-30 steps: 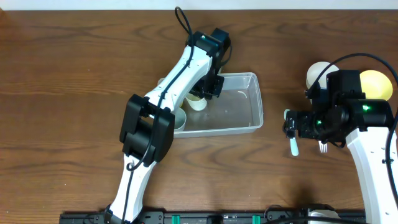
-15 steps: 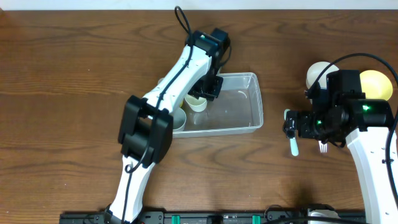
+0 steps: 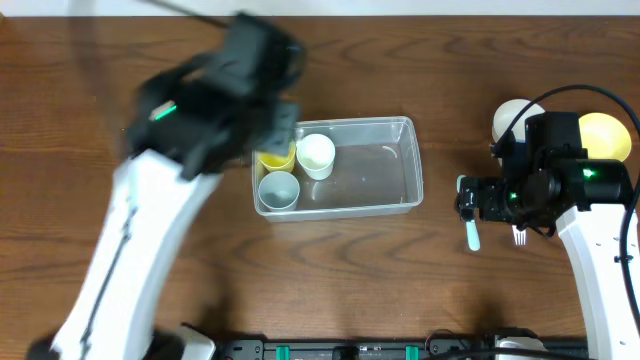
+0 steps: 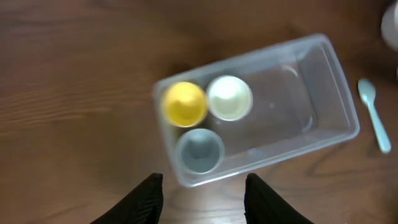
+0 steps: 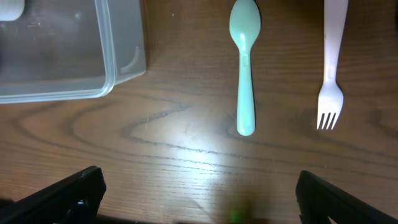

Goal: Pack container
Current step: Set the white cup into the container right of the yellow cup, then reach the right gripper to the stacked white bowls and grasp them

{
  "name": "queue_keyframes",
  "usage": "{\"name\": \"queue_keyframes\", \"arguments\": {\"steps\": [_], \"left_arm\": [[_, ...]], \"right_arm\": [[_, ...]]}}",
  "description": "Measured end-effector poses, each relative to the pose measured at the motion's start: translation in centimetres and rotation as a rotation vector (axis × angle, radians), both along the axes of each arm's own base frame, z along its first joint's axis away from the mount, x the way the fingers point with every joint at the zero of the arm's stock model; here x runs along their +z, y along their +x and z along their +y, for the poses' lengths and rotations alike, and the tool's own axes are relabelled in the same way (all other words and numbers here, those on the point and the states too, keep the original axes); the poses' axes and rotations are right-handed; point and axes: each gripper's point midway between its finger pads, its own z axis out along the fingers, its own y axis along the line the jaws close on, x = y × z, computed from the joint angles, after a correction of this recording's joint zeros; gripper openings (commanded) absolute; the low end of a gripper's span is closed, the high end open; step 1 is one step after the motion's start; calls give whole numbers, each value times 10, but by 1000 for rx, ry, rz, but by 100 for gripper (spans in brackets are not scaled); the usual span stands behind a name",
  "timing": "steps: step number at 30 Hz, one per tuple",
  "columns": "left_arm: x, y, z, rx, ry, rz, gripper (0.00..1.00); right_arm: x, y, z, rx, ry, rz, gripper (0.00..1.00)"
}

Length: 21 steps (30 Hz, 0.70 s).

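Right, status:
- Table (image 3: 420,290): dark brown wood with a strong grain and some glare under the right wrist.
- Left arm (image 3: 150,200): white and black. It has lifted off the container since a second ago and is motion-blurred.
- Container (image 3: 375,180): clear plastic rectangular tub with rounded corners, mid-table.
- Three round cups sit at its left end: yellow cup (image 3: 275,158), white cup (image 3: 316,155), grey-blue cup (image 3: 279,188). The white cup now stands free.
- Left gripper (image 4: 204,196): fingers apart and empty, above the tub.
- Right gripper (image 5: 199,199): spread wide and empty, above the mint spoon (image 5: 244,68) and pale fork (image 5: 331,74). It hasn't moved.
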Motion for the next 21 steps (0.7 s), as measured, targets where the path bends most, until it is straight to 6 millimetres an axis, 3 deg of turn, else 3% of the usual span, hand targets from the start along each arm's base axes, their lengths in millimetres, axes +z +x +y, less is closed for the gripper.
{"name": "queue_keyframes", "arguments": {"steps": [3,8,11,14,17,21], "left_arm": [[31,-15,37,86,-20,-103,44],[41,-40,87,221,-13,-160,44],[25,-56,106,278,8,-132,45],[1,-62,113,297,23,-96,49],[-27,-52,110,295,21,-93,58],[-83,-43,102,282,7,-15,59]], "right_arm": [[0,1,0,-6,1,-3,99],[1,6,0,-49,14,-18,99],[2,7,1,-67,20,-17,99],[2,9,0,-76,20,-25,99],[2,10,-3,-87,3,-31,99],[2,12,-8,-106,-22,-37,99]]}}
